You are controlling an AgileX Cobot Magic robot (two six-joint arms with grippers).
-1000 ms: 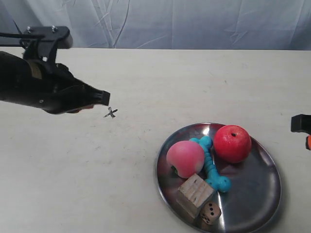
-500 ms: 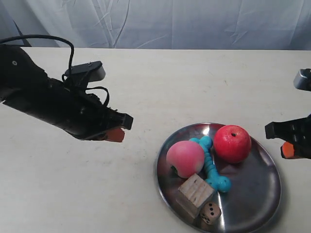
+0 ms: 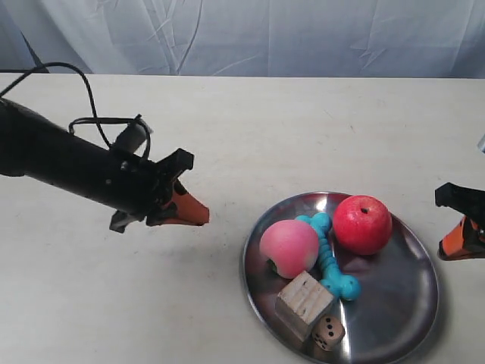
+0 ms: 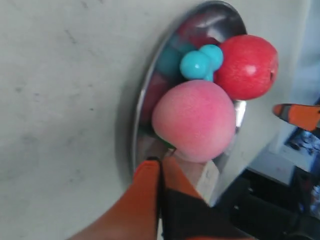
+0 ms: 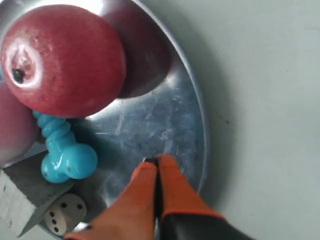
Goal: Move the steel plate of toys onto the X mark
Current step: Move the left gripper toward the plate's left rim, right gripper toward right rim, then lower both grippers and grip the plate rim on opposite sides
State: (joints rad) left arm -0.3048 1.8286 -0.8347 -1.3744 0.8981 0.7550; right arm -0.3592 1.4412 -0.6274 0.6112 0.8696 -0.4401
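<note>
Plate (image 3: pixel 405 303) sits on the desk (image 3: pixel 303 129) with toys (image 3: pixel 288 249) aboard, not yet gripped. Left fingers (image 3: pixel 188 214) are pinched together and empty, near its rim. Right fingers (image 5: pixel 137 195) are likewise, at the opposite rim. X mark out of sight; the whole carry is left.

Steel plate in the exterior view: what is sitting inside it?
Five toys: a red apple, pink peach, turquoise bone, wooden cube and small die. The floor of the steel plate directly beneath them is covered.
</note>
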